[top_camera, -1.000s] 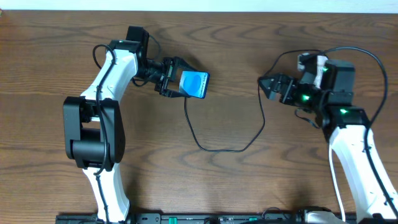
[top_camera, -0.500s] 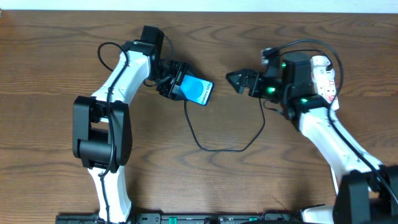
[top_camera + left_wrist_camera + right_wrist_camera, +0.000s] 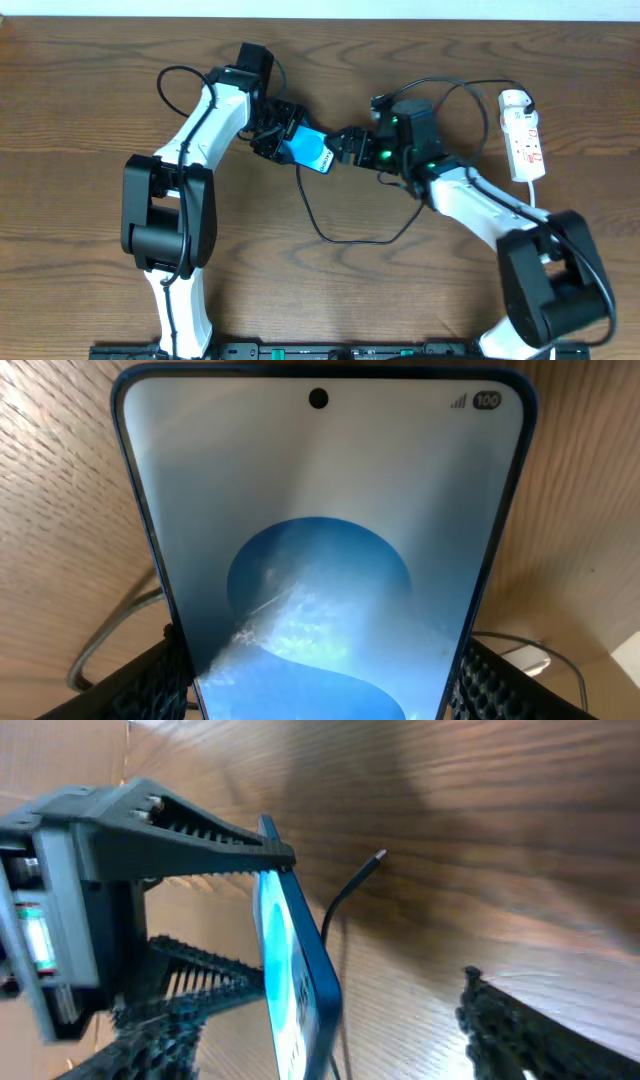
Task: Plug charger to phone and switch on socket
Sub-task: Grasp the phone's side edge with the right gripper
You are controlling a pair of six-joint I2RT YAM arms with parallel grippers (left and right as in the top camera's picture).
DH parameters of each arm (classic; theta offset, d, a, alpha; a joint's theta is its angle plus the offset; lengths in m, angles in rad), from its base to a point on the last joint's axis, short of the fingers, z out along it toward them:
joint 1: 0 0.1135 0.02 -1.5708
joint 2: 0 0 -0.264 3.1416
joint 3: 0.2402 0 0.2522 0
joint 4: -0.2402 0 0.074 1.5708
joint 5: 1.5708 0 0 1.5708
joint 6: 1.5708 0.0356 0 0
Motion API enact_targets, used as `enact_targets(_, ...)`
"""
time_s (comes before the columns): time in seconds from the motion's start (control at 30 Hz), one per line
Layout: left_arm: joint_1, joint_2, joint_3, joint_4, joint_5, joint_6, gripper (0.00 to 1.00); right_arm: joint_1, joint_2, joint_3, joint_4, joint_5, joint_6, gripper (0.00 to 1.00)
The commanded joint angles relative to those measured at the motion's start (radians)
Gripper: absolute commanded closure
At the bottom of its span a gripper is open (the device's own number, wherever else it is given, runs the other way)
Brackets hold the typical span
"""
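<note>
My left gripper [image 3: 285, 140] is shut on the phone [image 3: 312, 152], holding it by its sides, tilted, left of the table's middle. In the left wrist view the phone's blue screen [image 3: 320, 510] fills the frame between the fingers [image 3: 320, 695]. My right gripper [image 3: 346, 148] is open right at the phone's free end. In the right wrist view the phone's edge [image 3: 292, 970] stands between its spread fingers [image 3: 330, 1040]. The black charger cable [image 3: 350, 240] loops across the table below. Its plug tip [image 3: 378, 856] sticks up in the air beside the phone. The white socket strip [image 3: 525, 135] lies at the far right.
The wooden table [image 3: 90, 130] carries both arms. The black cable runs from under the phone, down and round, then up past my right arm. The white cord [image 3: 534, 196] drops from the strip toward the front right.
My right arm has swung left from the socket strip to the phone, leaving the strip uncovered. My left gripper has come down slightly and tilted the phone.
</note>
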Motion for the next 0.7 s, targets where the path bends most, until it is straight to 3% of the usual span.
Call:
enact_targets(0.0, -0.004, -0.025, 0.003, -0.002, 0.056, -0.030, 0.40, 0.057, 0.056, 0.018, 0.074, 0.023, 0.038, 0.24)
enact_targets(0.47, -0.025, -0.025, 0.002, -0.026, 0.167, -0.032, 0.40, 0.114, 0.095, 0.018, 0.136, 0.113, 0.067, 0.59)
enact_targets(0.67, -0.055, -0.025, 0.002, -0.028, 0.166, -0.032, 0.39, 0.114, 0.095, 0.018, 0.136, 0.112, 0.067, 0.67)
